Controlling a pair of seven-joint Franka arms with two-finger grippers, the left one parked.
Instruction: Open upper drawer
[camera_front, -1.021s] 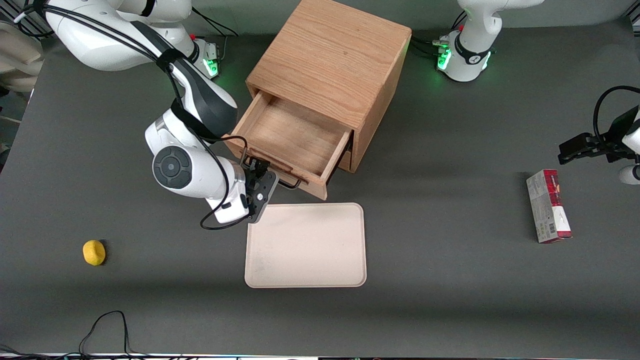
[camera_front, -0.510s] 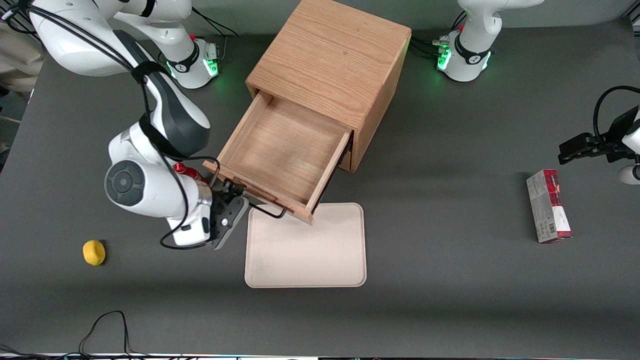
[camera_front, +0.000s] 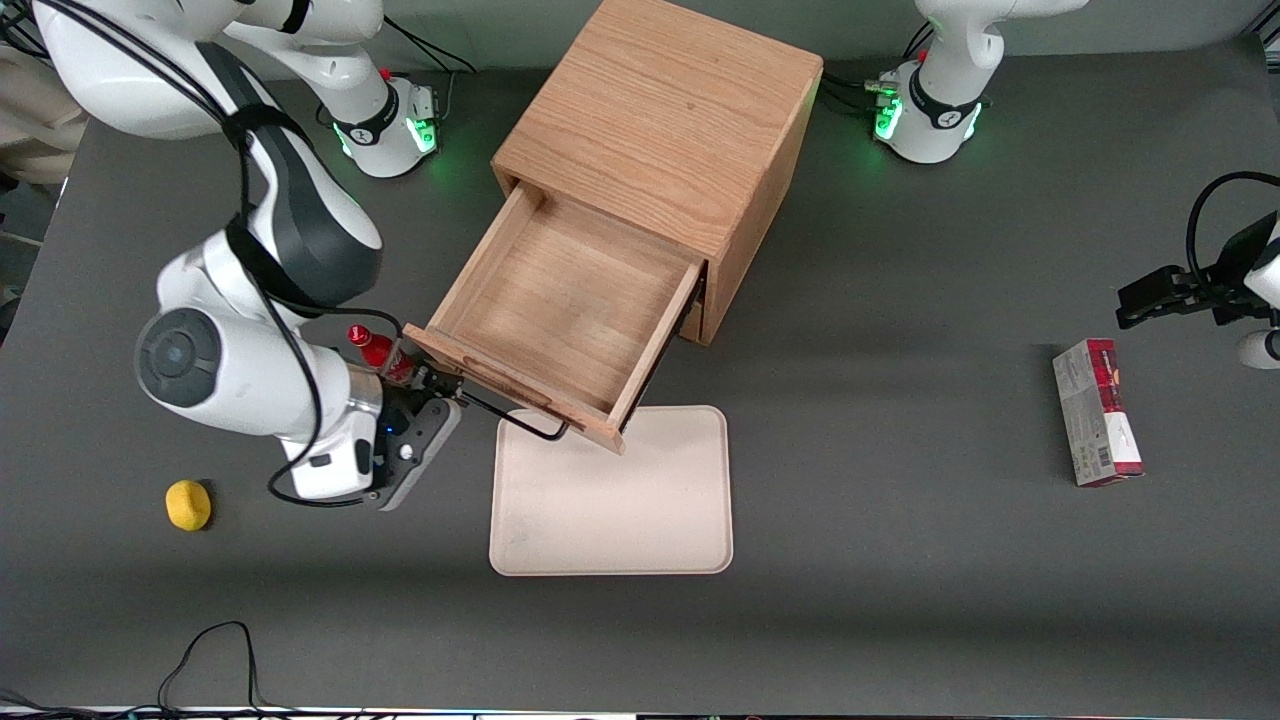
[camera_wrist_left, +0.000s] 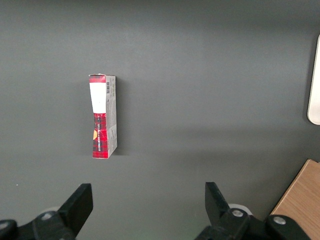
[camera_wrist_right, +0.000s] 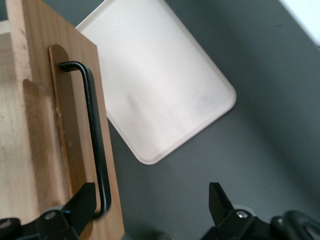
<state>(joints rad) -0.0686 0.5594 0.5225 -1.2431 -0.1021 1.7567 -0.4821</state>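
The upper drawer (camera_front: 560, 300) of the oak cabinet (camera_front: 660, 120) stands pulled far out, its shallow wooden inside bare. Its front edge overhangs the tray. Its black bar handle (camera_front: 515, 418) faces the front camera. My right gripper (camera_front: 425, 398) is open at the handle's end toward the working arm's end of the table. In the right wrist view the handle (camera_wrist_right: 95, 135) runs along the drawer front (camera_wrist_right: 40, 150). One fingertip (camera_wrist_right: 82, 200) lies just beside the bar's bend and the other (camera_wrist_right: 217, 200) stands wide apart over the table. The lower drawer is hidden under the upper one.
A cream tray (camera_front: 610, 500) lies on the table nearer the camera than the cabinet, also in the right wrist view (camera_wrist_right: 160, 90). A red bottle (camera_front: 372, 350) lies beside the drawer by my wrist. A yellow lump (camera_front: 188, 504) lies nearer the camera. A red box (camera_front: 1097, 412) lies toward the parked arm's end.
The upper drawer has slid much farther out toward the camera, over the tray's edge. My gripper moved with it, then sideways to the handle's end; the red bottle came into view.
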